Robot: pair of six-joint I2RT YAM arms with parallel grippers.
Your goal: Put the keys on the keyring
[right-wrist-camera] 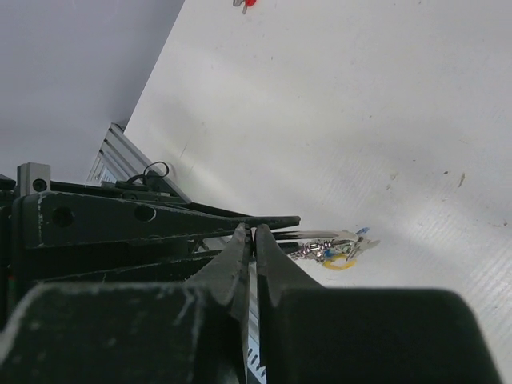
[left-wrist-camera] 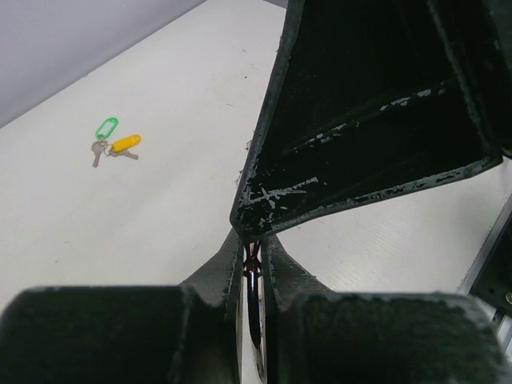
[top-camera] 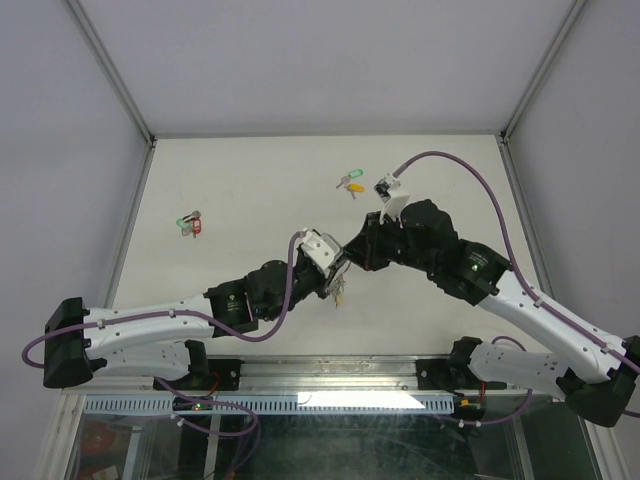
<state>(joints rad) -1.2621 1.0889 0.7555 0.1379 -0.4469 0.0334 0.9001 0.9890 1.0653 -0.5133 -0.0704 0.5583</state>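
Note:
The keys lie together at the back of the table, one with a green tag [top-camera: 352,173] [left-wrist-camera: 106,126] and one with a yellow tag [top-camera: 354,187] [left-wrist-camera: 126,142]. Both grippers meet over the table's middle, well short of them. My left gripper [top-camera: 337,272] [left-wrist-camera: 254,240] is shut on the thin silver keyring [left-wrist-camera: 255,276], held edge-on between its jaws. My right gripper [top-camera: 349,257] [right-wrist-camera: 254,232] comes in from the opposite side, shut on the same keyring [right-wrist-camera: 324,235]. Small keys with blue and yellow bits [right-wrist-camera: 340,252] [top-camera: 340,292] dangle from it.
Another small bunch with red and green tags [top-camera: 188,222] lies at the left of the table; its red tip shows at the top edge of the right wrist view [right-wrist-camera: 248,2]. A metal rail [right-wrist-camera: 120,156] runs along the near edge. Grey walls enclose the other sides.

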